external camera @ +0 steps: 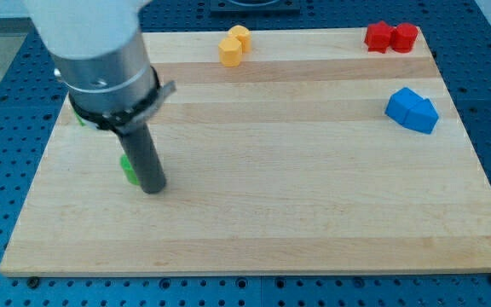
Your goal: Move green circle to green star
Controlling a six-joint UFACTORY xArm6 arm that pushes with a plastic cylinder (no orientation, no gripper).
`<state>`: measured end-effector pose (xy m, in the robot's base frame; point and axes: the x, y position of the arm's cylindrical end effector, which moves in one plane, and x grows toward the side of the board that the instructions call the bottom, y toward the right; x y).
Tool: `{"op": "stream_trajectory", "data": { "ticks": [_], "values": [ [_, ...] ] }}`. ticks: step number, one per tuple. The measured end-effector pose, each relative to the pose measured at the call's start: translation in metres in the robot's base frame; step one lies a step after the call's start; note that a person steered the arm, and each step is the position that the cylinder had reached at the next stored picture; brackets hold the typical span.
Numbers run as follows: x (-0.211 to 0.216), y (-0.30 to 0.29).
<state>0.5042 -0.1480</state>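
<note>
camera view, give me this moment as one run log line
my tip touching green block | second green block mostly hidden behind arm | greens apart

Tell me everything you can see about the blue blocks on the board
The blue blocks are bright blue with a smooth, plastic-looking finish. They are two separate chunky blocks, side by side; their exact shapes are hard to make out. They lie flat on the wooden board near the view's right edge, below the red blocks, touching only each other, far from my tip.
</note>
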Motion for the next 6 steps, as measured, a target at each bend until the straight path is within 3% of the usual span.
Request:
{"op": "stream_trajectory", "data": {
  "ticks": [1, 6],
  "values": [
    [-0.027, -0.016],
    [-0.074, -0.059]
  ]
}}
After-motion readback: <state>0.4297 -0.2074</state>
